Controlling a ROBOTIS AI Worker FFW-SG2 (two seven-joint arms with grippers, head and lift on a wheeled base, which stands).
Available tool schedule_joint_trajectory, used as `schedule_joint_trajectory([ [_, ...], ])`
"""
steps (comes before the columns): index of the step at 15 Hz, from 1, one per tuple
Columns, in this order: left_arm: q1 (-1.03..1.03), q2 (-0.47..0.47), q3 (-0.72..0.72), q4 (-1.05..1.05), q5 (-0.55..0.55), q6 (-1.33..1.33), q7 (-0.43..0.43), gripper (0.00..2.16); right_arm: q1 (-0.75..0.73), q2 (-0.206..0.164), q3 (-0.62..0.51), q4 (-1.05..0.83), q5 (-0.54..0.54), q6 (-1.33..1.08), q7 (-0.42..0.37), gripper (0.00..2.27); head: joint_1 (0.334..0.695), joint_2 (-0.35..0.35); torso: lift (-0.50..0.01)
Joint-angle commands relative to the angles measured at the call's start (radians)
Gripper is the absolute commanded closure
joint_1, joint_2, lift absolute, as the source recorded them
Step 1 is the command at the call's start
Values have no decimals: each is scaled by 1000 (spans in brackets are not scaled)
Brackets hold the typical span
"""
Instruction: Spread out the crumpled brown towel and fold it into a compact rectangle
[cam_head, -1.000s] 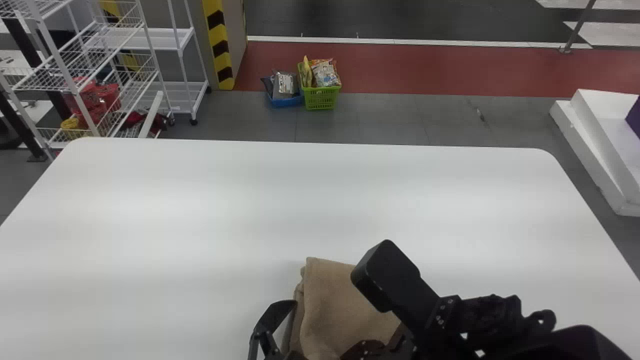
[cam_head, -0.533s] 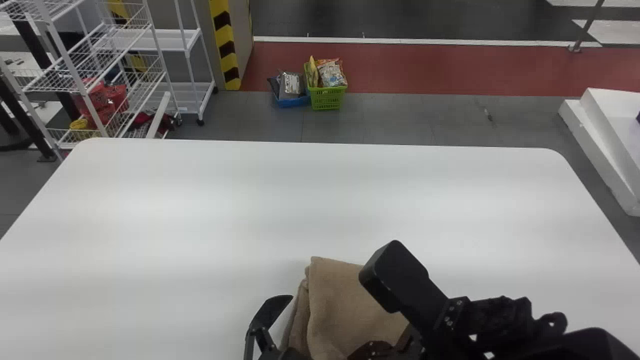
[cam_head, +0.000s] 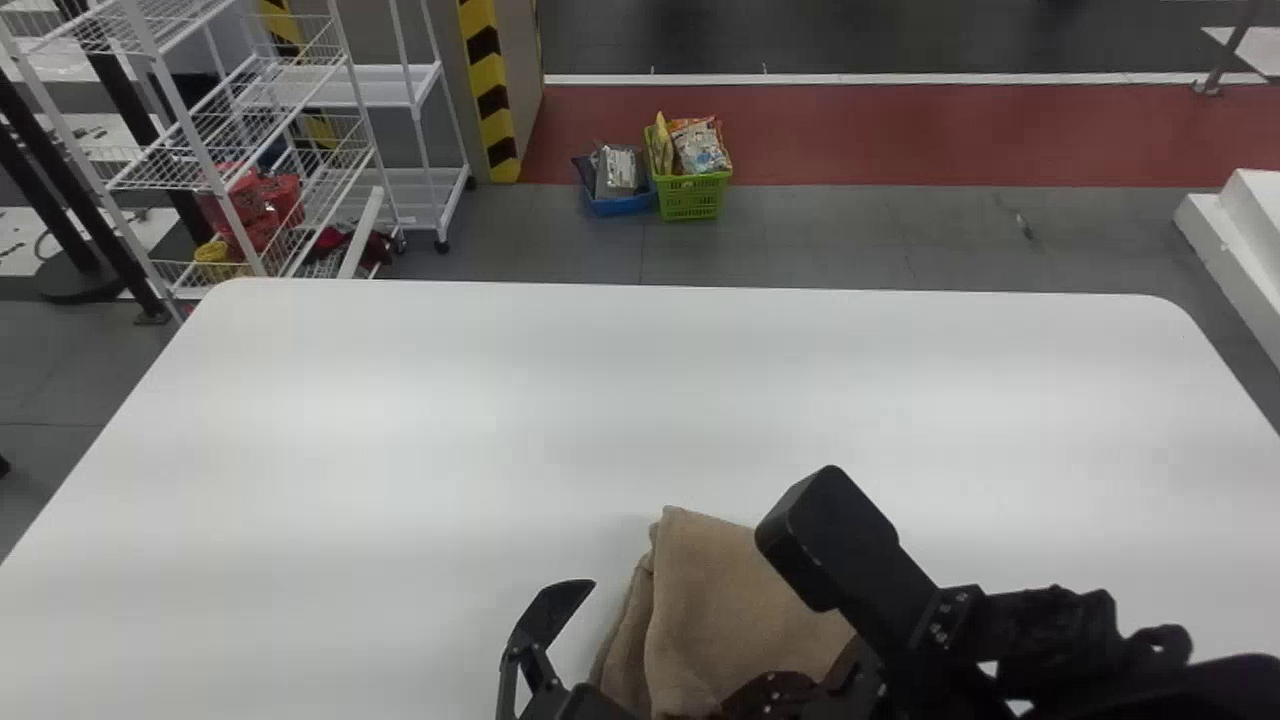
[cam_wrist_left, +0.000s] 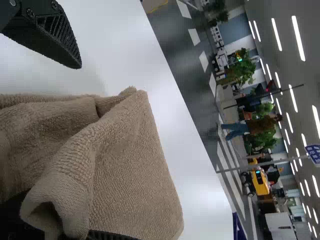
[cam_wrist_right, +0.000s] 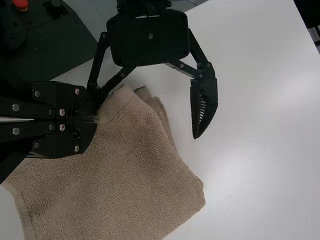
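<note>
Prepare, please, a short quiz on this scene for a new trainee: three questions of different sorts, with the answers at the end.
1. Multiple choice. On the floor beyond the table, a basket stands beside the blue tray. What colour is this basket?
A) white
B) green
C) purple

2. True or false. The right gripper has its fingers spread wide apart.

3. Fill in the missing word. The left gripper is open, with part of the ____ between its fingers.

Key: 1. B; 2. False, they are closed together; 3. towel.
</note>
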Motion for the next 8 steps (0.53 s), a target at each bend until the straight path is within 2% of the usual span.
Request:
schedule_joint_trajectory([
  [1,5,1,1,-8,0,3,-2,66,-1,14,4,0,-2,4,6,1200,695,70,-127],
  [8,35,2,50,-59,-1,24,-55,66,-9,36,12,3,0,4,6,1200,695,113,-127],
])
